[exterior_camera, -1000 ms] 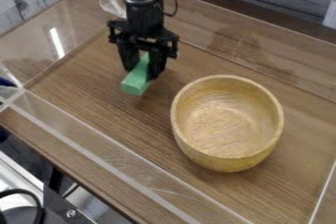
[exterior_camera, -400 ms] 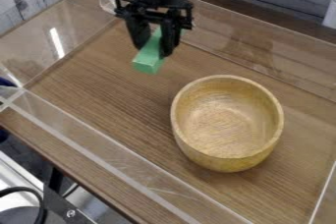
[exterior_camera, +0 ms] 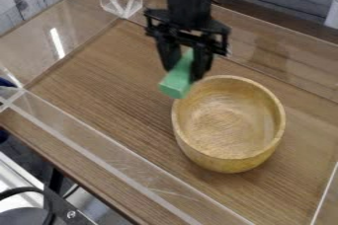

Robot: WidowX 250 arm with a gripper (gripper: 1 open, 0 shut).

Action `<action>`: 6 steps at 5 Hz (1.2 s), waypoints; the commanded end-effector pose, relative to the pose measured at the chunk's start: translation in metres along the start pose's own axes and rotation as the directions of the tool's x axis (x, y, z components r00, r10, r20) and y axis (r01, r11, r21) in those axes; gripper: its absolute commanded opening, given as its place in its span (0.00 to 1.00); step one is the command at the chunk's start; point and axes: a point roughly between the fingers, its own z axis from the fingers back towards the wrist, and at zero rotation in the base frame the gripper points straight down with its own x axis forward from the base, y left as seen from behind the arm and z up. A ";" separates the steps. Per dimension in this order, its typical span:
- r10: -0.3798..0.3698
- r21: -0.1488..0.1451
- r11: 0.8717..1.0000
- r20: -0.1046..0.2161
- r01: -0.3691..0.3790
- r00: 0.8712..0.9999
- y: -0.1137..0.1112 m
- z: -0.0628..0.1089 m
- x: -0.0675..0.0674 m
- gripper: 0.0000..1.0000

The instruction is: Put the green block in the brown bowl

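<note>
Wood table [exterior_camera: 93, 101] w/ 1 brown bowl [exterior_camera: 230, 122]; 1 tool [exterior_camera: 187, 59] clamped on 1 green block [exterior_camera: 179, 78].

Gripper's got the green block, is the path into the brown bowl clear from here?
Probably yes. The gripper holds the green block in the air beside the brown bowl, near its rim; nothing sits between them and the bowl looks empty.

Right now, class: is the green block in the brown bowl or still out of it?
Out. The green block hangs gripped in the jaws, just left of the brown bowl's rim.
</note>
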 end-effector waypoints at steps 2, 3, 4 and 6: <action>-0.040 -0.003 0.999 0.036 0.040 0.999 -0.026 0.001 0.003 0.00; -0.055 -0.005 0.998 0.026 0.056 0.998 -0.033 -0.006 0.002 0.00; -0.072 -0.005 0.997 0.015 0.072 0.997 -0.040 -0.014 0.002 0.00; -0.089 -0.003 0.996 -0.010 0.089 0.996 -0.047 -0.028 0.001 0.00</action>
